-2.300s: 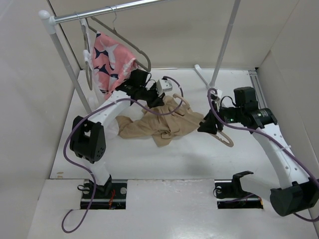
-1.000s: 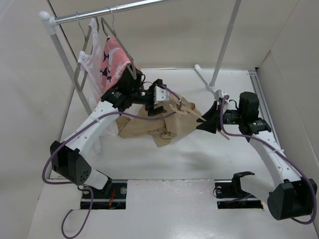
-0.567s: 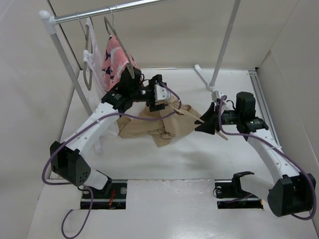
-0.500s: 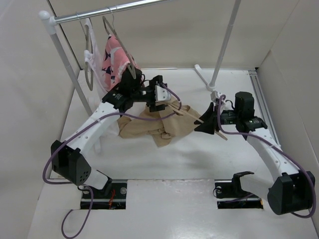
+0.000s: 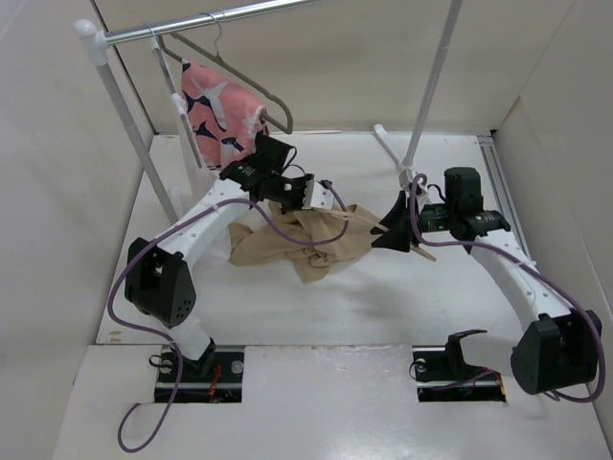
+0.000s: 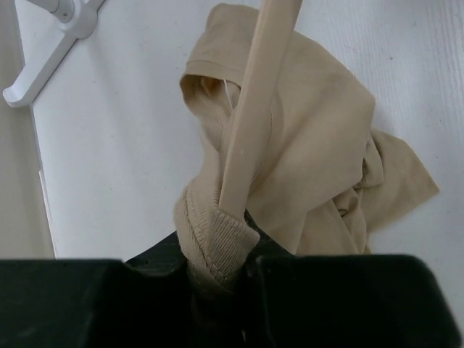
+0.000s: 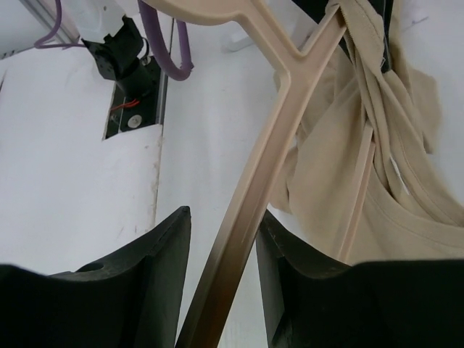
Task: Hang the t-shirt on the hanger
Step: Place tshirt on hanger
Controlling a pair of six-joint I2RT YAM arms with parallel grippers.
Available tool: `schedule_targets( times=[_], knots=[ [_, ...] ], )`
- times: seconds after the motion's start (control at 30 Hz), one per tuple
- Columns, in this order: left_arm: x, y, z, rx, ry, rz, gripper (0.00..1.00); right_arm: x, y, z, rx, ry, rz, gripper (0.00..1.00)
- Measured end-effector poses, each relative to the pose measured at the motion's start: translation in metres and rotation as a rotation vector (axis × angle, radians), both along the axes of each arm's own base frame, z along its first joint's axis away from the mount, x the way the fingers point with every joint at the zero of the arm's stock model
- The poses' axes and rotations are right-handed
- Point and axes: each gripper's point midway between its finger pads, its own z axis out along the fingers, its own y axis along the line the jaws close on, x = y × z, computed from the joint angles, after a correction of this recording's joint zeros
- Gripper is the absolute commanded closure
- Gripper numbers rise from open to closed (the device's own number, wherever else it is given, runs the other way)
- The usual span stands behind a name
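Firstly, nearest: white tabletop [image 5: 316, 307], carrying the items below.

Item 1: t-shirt [image 5: 287, 244]. Tan, crumpled in a heap at mid-tabletop. 1 part is lifted toward the left pincer, with the ribbed neckband bunched there.

Item 2: left pincer [image 6: 217, 274]. Closed on the ribbed neckband of the t-shirt. 1 arm of the hanger runs out of the same bunch, through the neck opening.

Item 3: hanger [image 7: 250, 192]. Pale beige, thick. Held tilted above the tabletop between the 2 pincers, its far arm inside the cloth.

Item 4: right pincer [image 7: 221, 254]. Clamped on the hanger's straight bar, 1 finger on each side, to the right of the t-shirt.

Item 5: rack foot [image 5: 388, 139]. White, behind the t-shirt, at the base of an upright pole.

Item 6: pink garment [image 5: 222, 115]. Dark-and-white print, hung on a thick grey hanger [image 5: 259, 86] from the rail [image 5: 220, 21] at far left.
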Motion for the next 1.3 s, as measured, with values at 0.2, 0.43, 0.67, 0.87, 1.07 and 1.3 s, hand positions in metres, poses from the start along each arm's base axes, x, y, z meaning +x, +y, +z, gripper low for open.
schedule_targets(
  times=[0.2, 0.43, 0.67, 0.87, 1.07, 1.3],
  knots=[
    [0.001, 0.005, 0.005, -0.008, -0.011, 0.007, 1.0, 0.007, 0.002, -0.003, -0.008, 0.024, 0.008, 1.0],
    [-0.006, 0.007, 0.027, -0.068, -0.024, 0.001, 0.85, 0.032, 0.009, -0.011, -0.041, 0.045, -0.024, 1.0],
    [-0.013, 0.008, 0.028, -0.084, -0.012, -0.007, 0.96, 0.044, 0.017, -0.004, -0.054, 0.023, -0.039, 1.0],
    [-0.016, 0.01, 0.022, -0.08, 0.004, -0.016, 1.0, 0.041, 0.026, -0.009, -0.074, 0.029, -0.028, 0.88],
    [-0.025, 0.006, 0.019, -0.079, 0.005, -0.063, 1.0, 0.047, 0.018, 0.0, -0.088, 0.042, -0.058, 0.0],
    [-0.036, 0.008, 0.01, -0.036, -0.046, -0.164, 1.0, 0.091, -0.019, 0.034, -0.072, 0.029, -0.254, 0.0]
  ],
)
